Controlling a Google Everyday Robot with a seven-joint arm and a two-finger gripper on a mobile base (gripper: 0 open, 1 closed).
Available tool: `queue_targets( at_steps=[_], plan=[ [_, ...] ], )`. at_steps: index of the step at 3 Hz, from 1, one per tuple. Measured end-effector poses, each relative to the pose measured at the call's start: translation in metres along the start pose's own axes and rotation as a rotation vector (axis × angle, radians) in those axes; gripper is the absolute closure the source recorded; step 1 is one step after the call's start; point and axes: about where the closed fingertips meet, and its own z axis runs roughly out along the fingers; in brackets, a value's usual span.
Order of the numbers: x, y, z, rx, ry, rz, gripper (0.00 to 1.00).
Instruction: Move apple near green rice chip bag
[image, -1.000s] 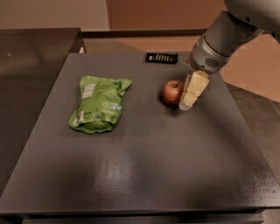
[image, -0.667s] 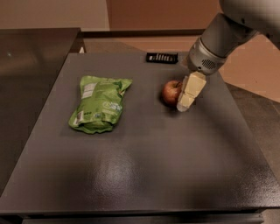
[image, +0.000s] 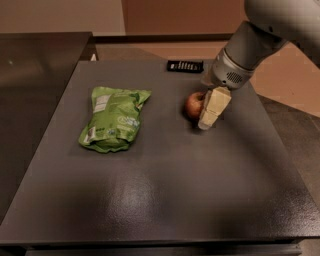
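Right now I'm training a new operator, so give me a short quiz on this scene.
1. True or false: the apple touches the green bag.
2. Where is the hand? A) over the bag B) low, right beside the apple C) raised high above everything
3. Fill in: the small black object lies near the table's ____ edge, seen from the camera.
Key: 1 false, they lie apart; 2 B; 3 far.

Rt side of apple (image: 193, 104) hid by claw (image: 206, 120) beside it; arm (image: 260, 40) cropped.
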Motion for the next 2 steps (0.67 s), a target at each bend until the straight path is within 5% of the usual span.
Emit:
queue_targets(
  at_steps=[2],
  plan=[
    [-0.0026, 0.0011, 0.0032, -0.013, 0.004, -0.015, 0.6]
  ],
)
